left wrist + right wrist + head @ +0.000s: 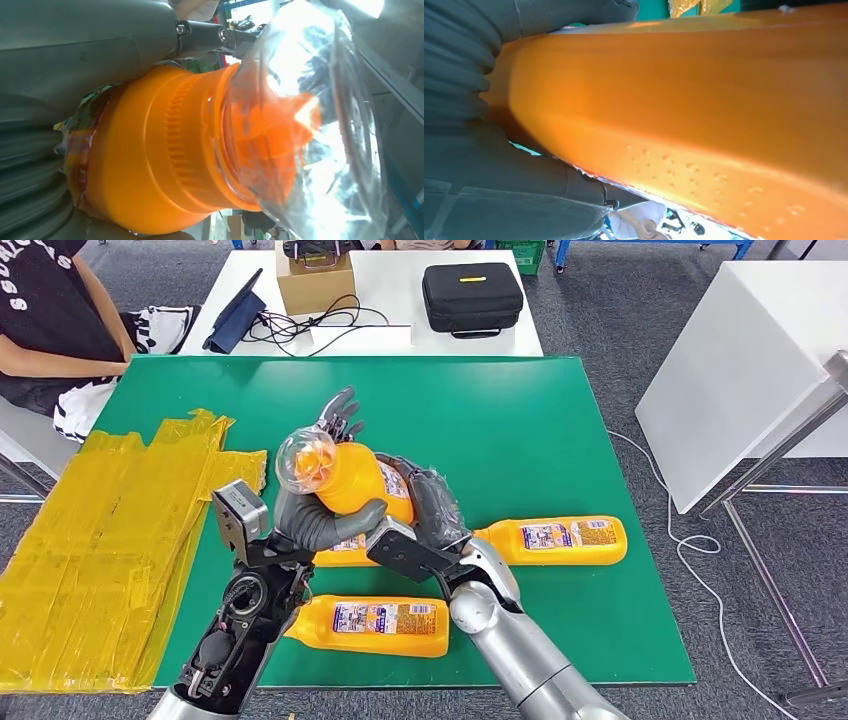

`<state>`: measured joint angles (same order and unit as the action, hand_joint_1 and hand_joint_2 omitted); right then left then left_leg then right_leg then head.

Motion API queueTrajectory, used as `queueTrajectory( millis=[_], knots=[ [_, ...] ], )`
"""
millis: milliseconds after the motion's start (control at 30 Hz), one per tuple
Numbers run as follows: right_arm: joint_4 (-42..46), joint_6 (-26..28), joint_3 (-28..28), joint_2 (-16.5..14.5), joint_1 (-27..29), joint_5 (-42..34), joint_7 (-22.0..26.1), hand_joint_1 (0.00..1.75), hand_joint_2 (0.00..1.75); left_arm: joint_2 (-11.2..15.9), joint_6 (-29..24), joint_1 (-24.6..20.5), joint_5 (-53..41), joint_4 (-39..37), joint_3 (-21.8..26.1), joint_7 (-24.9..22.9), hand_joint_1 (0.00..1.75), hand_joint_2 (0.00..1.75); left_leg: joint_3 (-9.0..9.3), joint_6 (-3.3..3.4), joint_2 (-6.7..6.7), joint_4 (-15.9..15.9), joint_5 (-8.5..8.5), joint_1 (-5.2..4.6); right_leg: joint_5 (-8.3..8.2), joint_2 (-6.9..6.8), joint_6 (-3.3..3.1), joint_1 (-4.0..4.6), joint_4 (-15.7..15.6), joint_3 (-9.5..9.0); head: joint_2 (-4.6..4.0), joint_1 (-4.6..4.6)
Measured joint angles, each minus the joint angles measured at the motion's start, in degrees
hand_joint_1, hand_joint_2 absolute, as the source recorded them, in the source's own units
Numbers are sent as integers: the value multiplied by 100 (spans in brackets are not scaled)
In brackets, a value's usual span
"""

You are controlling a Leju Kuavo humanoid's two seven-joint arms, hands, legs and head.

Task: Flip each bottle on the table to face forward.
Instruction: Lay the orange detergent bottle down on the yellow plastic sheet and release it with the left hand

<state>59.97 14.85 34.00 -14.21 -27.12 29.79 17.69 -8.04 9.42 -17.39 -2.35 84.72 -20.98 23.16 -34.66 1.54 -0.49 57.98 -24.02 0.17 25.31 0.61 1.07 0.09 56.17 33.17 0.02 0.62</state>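
Turning one bottle (350, 480) over in the air is, as we judge it, the step in hand: both hands have it raised above the green desk (560, 420), near the desk's middle. Our left hand (325, 515) is open around the neck end, thumb across the front and fingers (340, 410) reaching up behind; our right hand (425, 510) clasps the body from the other side, but only the right hand's fingers are closed on this bottle.

Two more bottles lie flat on the desk with printed labels up: one (555, 540) just right of our right hand, another (375, 625) near the front edge, below the hands. An orange shape under the hands may be a further bottle; we cannot tell.

Next, we judge, the move calls for rolling the bottle about its long axis until the label faces up, then laying it down in a free spot beside the others without knocking them.

The bottle is orange, flat-sided, with a ribbed collar (185, 145) under a clear domed cap (310, 120). Its right wrist view shows a plain orange side (704, 100) with small raised dots, no label.
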Motion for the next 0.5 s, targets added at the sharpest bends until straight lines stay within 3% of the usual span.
queueTrajectory(
  millis=[500],
  knots=[
    [-2,42,52,-50,-38,-48,-39,175,175,0,-146,-40,-21,-6,-23,-1,0,175,0,0,0,0,0,0,0,0,0,0,0,0,0,0]
  ],
)
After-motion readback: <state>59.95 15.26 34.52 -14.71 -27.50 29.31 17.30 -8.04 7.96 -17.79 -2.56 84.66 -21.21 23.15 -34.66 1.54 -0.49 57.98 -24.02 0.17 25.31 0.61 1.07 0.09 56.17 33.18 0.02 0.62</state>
